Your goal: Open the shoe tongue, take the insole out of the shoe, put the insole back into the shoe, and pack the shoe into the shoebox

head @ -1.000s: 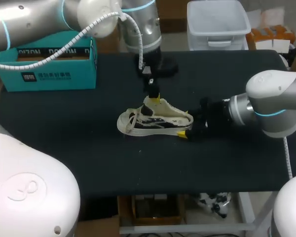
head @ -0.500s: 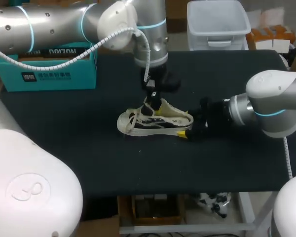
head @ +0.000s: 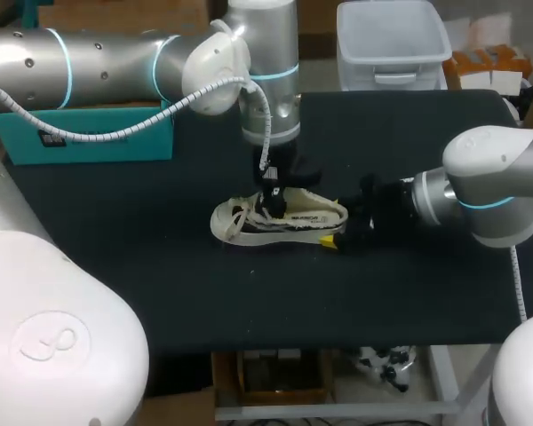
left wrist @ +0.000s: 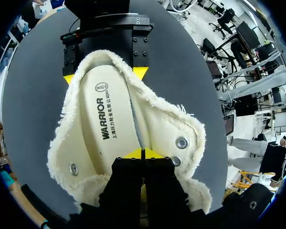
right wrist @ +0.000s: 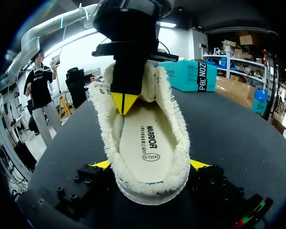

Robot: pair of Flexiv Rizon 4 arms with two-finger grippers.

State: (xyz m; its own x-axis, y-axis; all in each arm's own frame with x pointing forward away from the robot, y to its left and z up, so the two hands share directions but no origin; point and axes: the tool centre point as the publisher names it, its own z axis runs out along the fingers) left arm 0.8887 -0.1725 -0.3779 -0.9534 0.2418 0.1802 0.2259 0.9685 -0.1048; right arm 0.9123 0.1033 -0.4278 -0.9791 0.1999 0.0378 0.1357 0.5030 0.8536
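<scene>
Mid table (head: 115, 266), upright on its sole: shoe (head: 280, 217). Clamped at the heel by right gripper (right wrist: 151, 164), one finger on each side, both touching. Down inside the opening: left gripper (left wrist: 143, 153), fingertips pressed together at the front end of the insole (left wrist: 109, 129); cannot tell whether pinching its edge or only resting on it. Insole flat inside the shoe, not out yet. Opening spread wide, tongue hidden behind left gripper; first step judged done. Left to do: pull insole out, put it back, pack shoe into shoebox (head: 98, 142), well apart at far left of table.
</scene>
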